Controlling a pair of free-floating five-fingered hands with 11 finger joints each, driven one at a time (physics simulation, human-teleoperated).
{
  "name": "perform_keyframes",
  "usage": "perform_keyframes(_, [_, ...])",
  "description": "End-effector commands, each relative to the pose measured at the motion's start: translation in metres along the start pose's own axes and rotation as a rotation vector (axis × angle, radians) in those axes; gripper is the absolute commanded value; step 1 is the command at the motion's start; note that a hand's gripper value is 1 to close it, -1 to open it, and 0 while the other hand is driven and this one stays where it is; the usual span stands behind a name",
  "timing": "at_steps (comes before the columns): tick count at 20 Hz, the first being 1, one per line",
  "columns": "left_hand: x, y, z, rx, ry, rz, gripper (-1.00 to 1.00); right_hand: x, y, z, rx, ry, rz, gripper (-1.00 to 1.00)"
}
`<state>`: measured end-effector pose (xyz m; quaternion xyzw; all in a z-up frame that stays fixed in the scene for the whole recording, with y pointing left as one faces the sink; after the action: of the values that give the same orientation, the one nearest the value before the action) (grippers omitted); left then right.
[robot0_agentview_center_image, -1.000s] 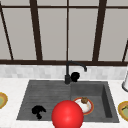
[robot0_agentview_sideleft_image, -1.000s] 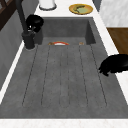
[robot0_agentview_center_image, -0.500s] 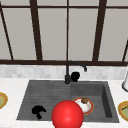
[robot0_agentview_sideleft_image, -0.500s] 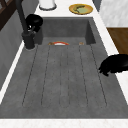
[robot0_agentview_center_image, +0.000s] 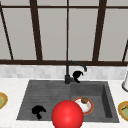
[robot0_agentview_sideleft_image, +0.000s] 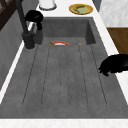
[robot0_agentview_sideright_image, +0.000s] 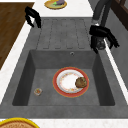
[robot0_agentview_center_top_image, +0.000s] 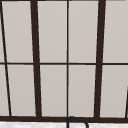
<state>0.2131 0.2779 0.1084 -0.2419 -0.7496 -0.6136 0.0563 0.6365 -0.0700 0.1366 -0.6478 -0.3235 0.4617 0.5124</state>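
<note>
My right hand hovers beside the black faucet at the sink's back edge. In the right side view the right hand sits just above the faucet's base, with relaxed fingers hanging down on either side of it and holding nothing. My left hand floats over the front left of the ribbed drainboard, its fingers drooping and empty. It is also the left hand by the front rim and the left hand. A red-rimmed plate with a brown lump of food lies in the basin.
A big red ball shows at the front edge of the sink. A small round bit lies on the basin floor. Yellow plates stand on the counter at both sides. A white container stands at the back right. Behind is a window.
</note>
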Motion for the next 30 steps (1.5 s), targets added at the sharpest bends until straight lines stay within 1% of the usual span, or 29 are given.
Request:
perform_keyframes(1, [0.0,0.0,0.0,0.0,0.0,0.0,0.0,-0.027,-0.016,-0.001,0.019,0.034,-0.023,-1.0])
perform_keyframes(2, [0.0,0.0,0.0,0.0,0.0,0.0,0.0,-0.033,-0.022,0.001,0.027,0.029,-0.039,-1.0])
perform_keyframes(3, [0.0,0.0,0.0,0.0,0.0,0.0,0.0,-0.034,-0.02,-0.005,0.06,-0.014,-0.053,-1.0])
perform_keyframes(4, [0.0,0.0,0.0,0.0,0.0,0.0,0.0,-0.042,-0.024,0.002,0.059,-0.01,-0.066,-1.0])
perform_keyframes(6, [0.0,0.0,0.0,0.0,0.0,0.0,0.0,-0.049,-0.022,0.0,0.072,-0.01,-0.071,-1.0])
perform_keyframes(7, [0.0,0.0,0.0,0.0,0.0,0.0,0.0,-0.05,-0.02,-0.002,0.094,-0.021,-0.082,-1.0])
perform_keyframes(9, [0.0,0.0,0.0,0.0,0.0,0.0,0.0,-0.052,-0.013,-0.002,0.082,-0.037,-0.119,-1.0])
perform_keyframes(11, [0.0,0.0,0.0,0.0,0.0,0.0,0.0,-0.054,-0.01,-0.002,0.068,-0.029,-0.13,-1.0])
perform_keyframes(14, [0.0,0.0,0.0,0.0,0.0,0.0,0.0,-0.058,-0.006,-0.001,0.078,-0.019,-0.148,-1.0])
perform_keyframes(16, [0.0,0.0,0.0,0.0,0.0,0.0,0.0,-0.053,0.014,0.007,0.068,-0.01,-0.116,-1.0])
perform_keyframes(18, [0.0,0.0,0.0,0.0,0.0,0.0,0.0,-0.054,0.024,0.014,0.06,-0.009,-0.114,-1.0])
perform_keyframes(20, [0.0,0.0,0.0,0.0,0.0,0.0,0.0,-0.059,0.027,0.023,0.066,-0.013,-0.134,-1.0])
perform_keyframes(21, [0.0,0.0,0.0,0.0,0.0,0.0,0.0,-0.068,0.029,0.028,0.078,-0.026,-0.171,-1.0])
perform_keyframes(24, [0.0,0.0,0.0,0.0,0.0,0.0,0.0,-0.072,0.037,0.043,0.103,-0.058,-0.238,-1.0])
perform_keyframes(26, [0.0,0.0,0.0,0.0,0.0,0.0,0.0,-0.073,0.041,0.058,0.12,-0.067,-0.282,-1.0])
perform_keyframes(27, [0.0,0.0,0.0,0.0,0.0,0.0,0.0,-0.075,0.045,0.066,0.127,-0.053,-0.298,-1.0])
perform_keyframes(28, [0.0,0.0,0.0,0.0,0.0,0.0,0.0,-0.077,0.047,0.071,0.135,-0.057,-0.312,-1.0])
perform_keyframes(30, [0.0,0.0,0.0,0.0,0.0,0.0,0.0,-0.077,0.052,0.075,0.155,-0.086,-0.337,-1.0])
